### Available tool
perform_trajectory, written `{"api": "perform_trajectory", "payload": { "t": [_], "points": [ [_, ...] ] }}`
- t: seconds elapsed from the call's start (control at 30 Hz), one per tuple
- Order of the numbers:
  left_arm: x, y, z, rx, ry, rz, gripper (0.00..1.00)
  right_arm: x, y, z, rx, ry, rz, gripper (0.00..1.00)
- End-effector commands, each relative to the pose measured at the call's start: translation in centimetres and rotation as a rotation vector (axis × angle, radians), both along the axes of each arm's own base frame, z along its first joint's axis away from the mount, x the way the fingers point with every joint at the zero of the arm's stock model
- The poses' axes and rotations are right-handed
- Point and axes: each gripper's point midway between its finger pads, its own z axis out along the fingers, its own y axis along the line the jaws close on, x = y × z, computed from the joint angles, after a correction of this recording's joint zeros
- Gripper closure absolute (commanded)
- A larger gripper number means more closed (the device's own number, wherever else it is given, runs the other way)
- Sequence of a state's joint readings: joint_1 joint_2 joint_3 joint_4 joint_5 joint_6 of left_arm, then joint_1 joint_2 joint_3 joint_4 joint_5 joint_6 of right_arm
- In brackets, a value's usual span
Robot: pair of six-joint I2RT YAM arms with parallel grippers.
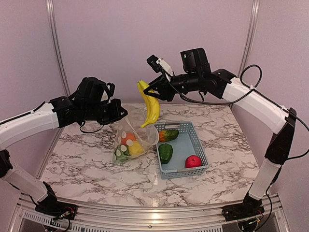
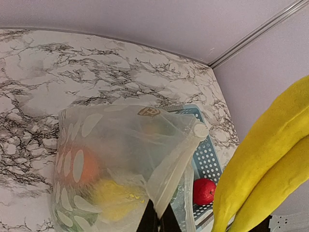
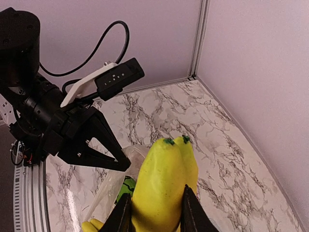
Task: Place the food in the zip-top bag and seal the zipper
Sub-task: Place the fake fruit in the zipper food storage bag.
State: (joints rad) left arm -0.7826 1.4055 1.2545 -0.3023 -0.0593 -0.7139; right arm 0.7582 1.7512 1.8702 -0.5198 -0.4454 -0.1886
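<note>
Nearest us, the basket [image 1: 199, 145] holds the apple [image 1: 193, 161], the green pepper [image 1: 165, 152] and a green-and-orange piece [image 1: 168, 135], none of them bagged yet. Just left of it the bag [image 1: 131, 143] sags on the table [image 1: 82, 154] with an orange piece, a yellow one and something green inside.

We judge the bag to be thin, floppy, slippery film that folds wherever it is unsupported, so the stiffer zipper strip [image 2: 179, 162] at the mouth is the place to take hold. The left claw [image 1: 120, 112] does that: clenched, its fingers pinch the mouth edge and lift it so the opening gapes.

Farther back hangs the banana [image 1: 150, 104], its lower end just above the mouth. It looks light, hard and glossy, and curved, so we expect it could swivel or slide in a narrow pinch. Gripping across the thick body is safest. The right claw [image 3: 155, 215] is closed around its upper part, one finger on each flank, only as wide as the fruit.
</note>
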Motion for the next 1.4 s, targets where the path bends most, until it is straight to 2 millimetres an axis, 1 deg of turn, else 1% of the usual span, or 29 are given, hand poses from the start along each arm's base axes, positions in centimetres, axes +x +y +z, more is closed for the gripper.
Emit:
{"api": "perform_trajectory", "payload": {
  "t": [0.0,0.13,0.27,0.37,0.43,0.63,0.7,0.8,0.87,0.93,1.03,1.2,1.3,1.37],
  "points": [
    [-0.1,-0.8,3.2,-0.13,-0.026,0.002,1.0,-0.2,1.6,2.4,-0.013,-0.185,-0.044,0.99],
    [-0.4,-0.9,3.6,-0.199,-0.017,0.009,1.0,-1.6,3.3,1.1,-0.068,-0.249,-0.043,1.0],
    [-0.4,-0.9,4.1,-0.241,-0.025,0.015,1.0,-2.1,4.1,-0.8,-0.146,-0.328,-0.07,1.0],
    [-0.4,-1.0,3.9,-0.244,-0.021,0.018,1.0,-1.8,4.2,-2.0,-0.179,-0.356,-0.101,1.0],
    [-0.6,-1.2,3.7,-0.249,-0.013,0.001,1.0,-0.8,3.7,-2.4,-0.2,-0.375,-0.16,1.0],
    [-0.6,-1.6,2.8,-0.231,0.002,-0.016,1.0,1.1,2.6,-1.4,-0.241,-0.477,-0.258,1.0],
    [-0.6,-1.8,2.5,-0.224,0.007,-0.022,1.0,1.2,2.6,-1.3,-0.246,-0.483,-0.267,1.0],
    [-0.5,-2.1,2.0,-0.218,0.016,-0.031,1.0,1.2,2.6,-0.5,-0.235,-0.49,-0.268,1.0],
    [-0.4,-2.2,1.9,-0.22,0.02,-0.033,1.0,1.1,2.8,-0.6,-0.225,-0.481,-0.26,1.0],
    [-0.4,-2.3,1.9,-0.235,0.026,-0.028,1.0,0.7,3.4,-1.6,-0.215,-0.448,-0.225,1.0],
    [-0.4,-2.4,2.2,-0.286,0.033,-0.017,1.0,-0.1,4.4,-4.0,-0.225,-0.402,-0.185,1.0],
    [-0.7,-2.6,2.7,-0.45,0.072,0.007,1.0,-1.6,5.6,-7.3,-0.253,-0.38,-0.144,1.0],
    [-0.6,-2.2,2.4,-0.474,0.081,0.035,1.0,-2.4,6.0,-8.3,-0.251,-0.345,-0.121,1.0],
    [-0.5,-1.6,2.3,-0.478,0.072,0.065,1.0,-3.0,6.1,-8.6,-0.237,-0.303,-0.102,1.0]
  ]
}}
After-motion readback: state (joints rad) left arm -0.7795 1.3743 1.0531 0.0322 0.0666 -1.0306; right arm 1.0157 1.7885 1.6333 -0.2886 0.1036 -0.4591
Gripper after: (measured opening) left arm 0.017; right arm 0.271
